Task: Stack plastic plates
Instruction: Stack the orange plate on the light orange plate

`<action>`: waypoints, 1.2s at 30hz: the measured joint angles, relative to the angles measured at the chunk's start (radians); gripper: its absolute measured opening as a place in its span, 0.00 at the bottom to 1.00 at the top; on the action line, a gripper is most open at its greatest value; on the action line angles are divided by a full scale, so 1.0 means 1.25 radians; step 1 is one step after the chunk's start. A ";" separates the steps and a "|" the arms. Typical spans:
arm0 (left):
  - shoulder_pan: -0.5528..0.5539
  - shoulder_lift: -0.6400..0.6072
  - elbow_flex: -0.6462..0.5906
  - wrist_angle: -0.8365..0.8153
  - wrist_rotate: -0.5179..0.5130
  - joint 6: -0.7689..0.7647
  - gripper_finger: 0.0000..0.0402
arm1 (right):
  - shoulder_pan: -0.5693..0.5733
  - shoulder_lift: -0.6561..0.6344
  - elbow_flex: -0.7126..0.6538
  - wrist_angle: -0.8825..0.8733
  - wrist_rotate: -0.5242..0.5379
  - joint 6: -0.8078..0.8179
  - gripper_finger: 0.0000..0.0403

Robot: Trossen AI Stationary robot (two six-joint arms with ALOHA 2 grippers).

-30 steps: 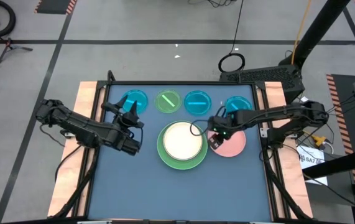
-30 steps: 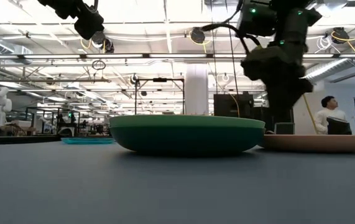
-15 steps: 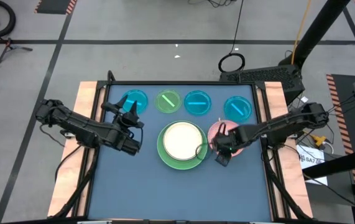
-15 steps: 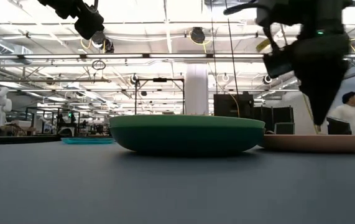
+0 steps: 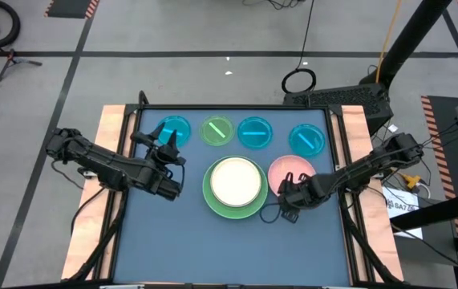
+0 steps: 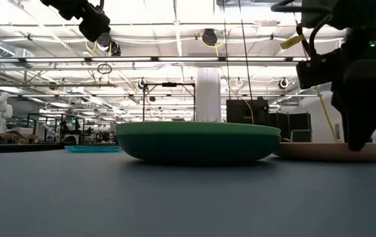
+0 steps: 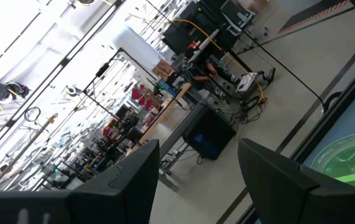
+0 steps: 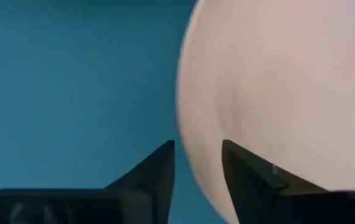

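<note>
Left arm: reaches in from the bench's left side, raised well above the surface.
Left pincer point(image 5: 172, 160): fingers point(image 7: 276, 180) spread wide, holding nothing.
Right arm: stretched in from the right, bent low.
Right pincer point(image 8: 197, 163): down at bench level, fingers a narrow gap apart.

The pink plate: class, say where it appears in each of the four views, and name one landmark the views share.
High view: pink plate, right of the green plate.
Low view: at the right edge, behind the right tool.
Left wrist view: not in it.
Right wrist view: fills the right side, its rim between the tool's fingers.
Shared landmark: the blue tabletop.
</note>
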 joint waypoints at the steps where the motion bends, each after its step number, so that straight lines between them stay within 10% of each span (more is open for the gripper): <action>1: 0.000 0.000 0.000 0.000 0.000 0.000 0.56 | 0.000 0.000 0.000 -0.001 0.008 -0.001 0.28; 9: 0.000 0.000 0.000 0.000 0.000 0.000 0.56 | 0.000 0.000 0.000 0.007 0.010 -0.020 0.03; 26: 0.000 0.000 0.000 0.000 0.000 0.000 0.56 | -0.001 -0.025 0.201 -0.168 0.102 -0.108 0.01; 36: 0.000 0.000 0.000 0.001 0.000 0.000 0.56 | -0.020 -0.020 0.310 0.007 0.200 -0.318 0.00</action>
